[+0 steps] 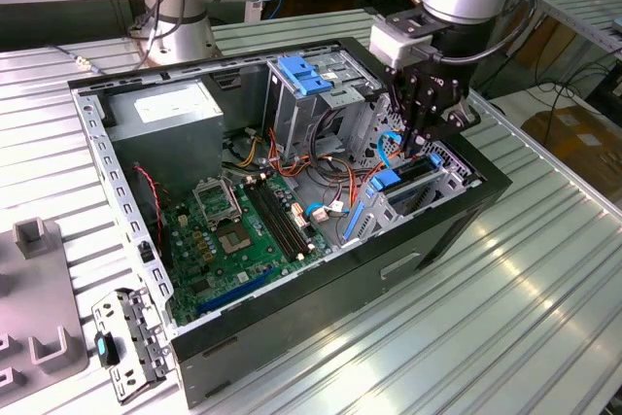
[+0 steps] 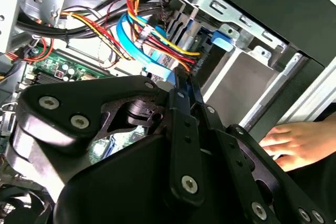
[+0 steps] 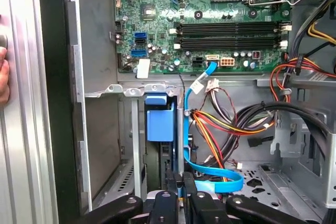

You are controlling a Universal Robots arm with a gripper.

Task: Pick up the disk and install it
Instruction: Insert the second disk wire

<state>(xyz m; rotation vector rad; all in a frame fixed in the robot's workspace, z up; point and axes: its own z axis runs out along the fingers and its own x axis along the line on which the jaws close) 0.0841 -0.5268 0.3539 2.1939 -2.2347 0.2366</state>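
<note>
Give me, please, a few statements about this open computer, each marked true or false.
1. The computer case lies open with its motherboard exposed. True.
2. The gripper hangs outside the case. False: it reaches down into the drive cage at the exterior view's right end of the case.
3. A person's hand rests beside the case. True.
4. The disk lies out on the table. False: in its blue frame, it sits in the drive cage.
5. A cooler covers the processor socket. False: the socket is bare.
</note>
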